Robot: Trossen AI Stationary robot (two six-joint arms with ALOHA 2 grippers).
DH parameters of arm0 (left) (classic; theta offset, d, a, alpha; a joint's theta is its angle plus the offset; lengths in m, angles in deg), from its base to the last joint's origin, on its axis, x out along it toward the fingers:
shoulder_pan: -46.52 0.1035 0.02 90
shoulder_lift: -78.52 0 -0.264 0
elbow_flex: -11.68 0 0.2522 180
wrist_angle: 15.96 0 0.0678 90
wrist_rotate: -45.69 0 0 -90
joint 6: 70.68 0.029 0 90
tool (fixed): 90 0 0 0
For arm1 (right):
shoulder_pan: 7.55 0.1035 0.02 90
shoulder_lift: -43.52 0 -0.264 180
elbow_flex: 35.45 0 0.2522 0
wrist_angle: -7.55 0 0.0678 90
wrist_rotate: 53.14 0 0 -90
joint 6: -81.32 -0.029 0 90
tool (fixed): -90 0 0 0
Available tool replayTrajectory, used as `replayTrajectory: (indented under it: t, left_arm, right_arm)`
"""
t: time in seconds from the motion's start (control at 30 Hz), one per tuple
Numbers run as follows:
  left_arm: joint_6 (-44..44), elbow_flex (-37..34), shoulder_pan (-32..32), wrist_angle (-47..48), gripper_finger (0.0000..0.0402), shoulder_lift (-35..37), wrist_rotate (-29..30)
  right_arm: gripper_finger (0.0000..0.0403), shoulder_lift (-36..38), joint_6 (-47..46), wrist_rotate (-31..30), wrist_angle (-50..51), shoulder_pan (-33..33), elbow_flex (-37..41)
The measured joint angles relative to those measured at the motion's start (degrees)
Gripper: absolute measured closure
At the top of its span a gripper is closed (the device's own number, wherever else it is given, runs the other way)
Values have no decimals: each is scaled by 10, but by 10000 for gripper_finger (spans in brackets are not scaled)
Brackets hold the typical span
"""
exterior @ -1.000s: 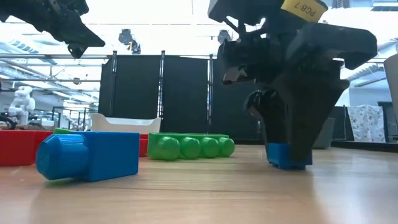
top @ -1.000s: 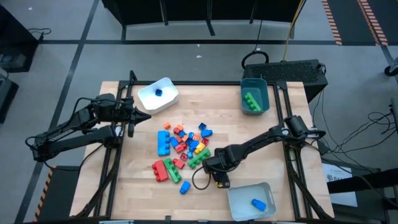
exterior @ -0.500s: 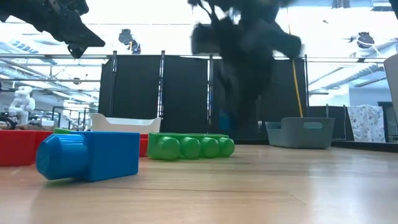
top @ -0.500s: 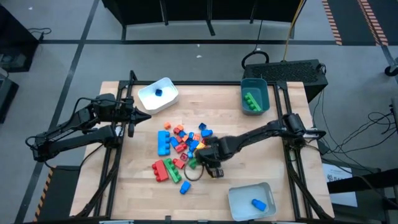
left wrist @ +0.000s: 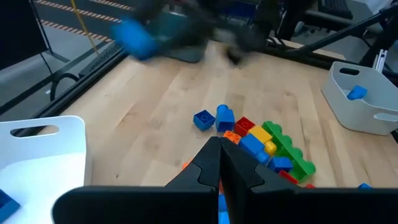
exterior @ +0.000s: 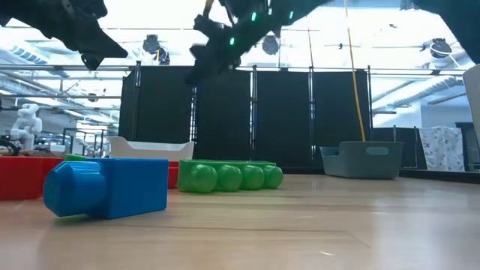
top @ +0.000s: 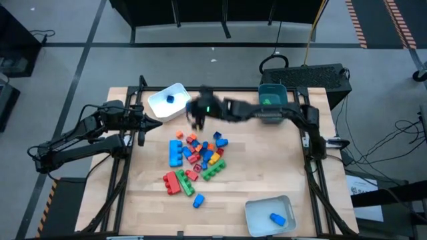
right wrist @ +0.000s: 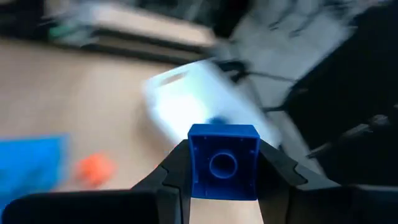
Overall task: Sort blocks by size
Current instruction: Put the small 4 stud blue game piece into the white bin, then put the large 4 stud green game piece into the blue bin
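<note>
Overhead, the right gripper [top: 198,110] hangs above the wooden table [top: 240,143] near its far edge, just beside the white plastic tray [top: 170,101] (one blue piece inside), clamping a small blue studded plastic cube [right wrist: 223,161]. Remaining multicoloured plastic bricks [top: 195,158] cluster mid-table. Near the left edge, the left gripper [top: 141,123] waits, fingers closed, empty.
</note>
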Motion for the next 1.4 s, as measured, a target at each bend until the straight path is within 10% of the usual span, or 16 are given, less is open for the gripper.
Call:
replayTrajectory:
  t: [0.3, 0.63, 0.77, 1.03, 1.4]
  left_arm:
    - [2, 0, 0, 0, 391, 0, 5]
    - [12, 0, 0, 0, 391, 0, 10]
    - [12, 0, 0, 0, 391, 0, 10]
    - [12, 0, 0, 1, 391, 0, 10]
    - [11, 0, 0, 1, 391, 0, 10]
  right_arm:
    - [298, -137, -46, 43, -93, -56, -110]
    - [298, -304, -114, 46, 59, -72, -362]
    - [289, -306, -117, 52, 60, -77, -365]
    - [108, -306, -122, 56, 78, -76, -371]
    - [130, -188, -51, 290, 388, -32, -372]
